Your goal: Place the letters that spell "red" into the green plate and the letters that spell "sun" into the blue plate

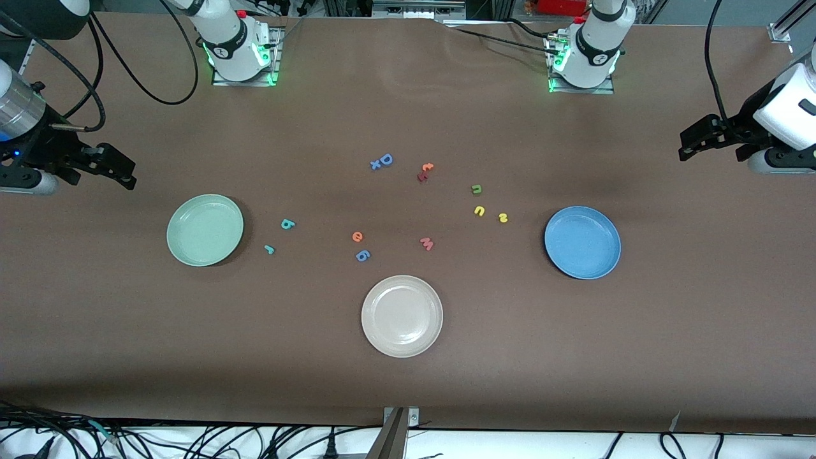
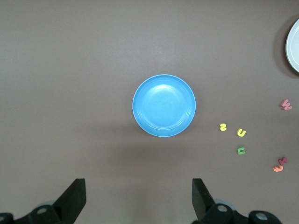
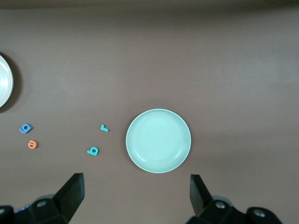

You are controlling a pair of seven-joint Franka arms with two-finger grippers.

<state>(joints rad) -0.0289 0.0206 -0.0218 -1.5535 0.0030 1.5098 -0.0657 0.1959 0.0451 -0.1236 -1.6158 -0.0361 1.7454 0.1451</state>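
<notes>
The green plate (image 1: 204, 229) (image 3: 158, 140) lies toward the right arm's end. Beside it are the teal "d" (image 1: 287, 224) (image 3: 93, 150) and teal "r" (image 1: 269, 249) (image 3: 104, 128), with the orange "e" (image 1: 357, 237) (image 3: 32, 144) nearer the middle. The blue plate (image 1: 582, 242) (image 2: 164, 105) lies toward the left arm's end. Close to it are the yellow "s" (image 1: 503, 218) (image 2: 223, 127), yellow "u" (image 1: 479, 211) (image 2: 241, 133) and olive "n" (image 1: 476, 189) (image 2: 241, 150). Both plates hold nothing. My right gripper (image 1: 120, 171) (image 3: 136, 186) and left gripper (image 1: 692, 145) (image 2: 138, 191) hang open and empty at the table's ends.
A cream plate (image 1: 401, 315) sits nearest the front camera. Other letters lie mid-table: a blue "g" (image 1: 362, 255), a pink "w" (image 1: 426, 243), an orange "t" (image 1: 427, 167), a dark red letter (image 1: 421, 176) and a blue "D" (image 1: 385, 159).
</notes>
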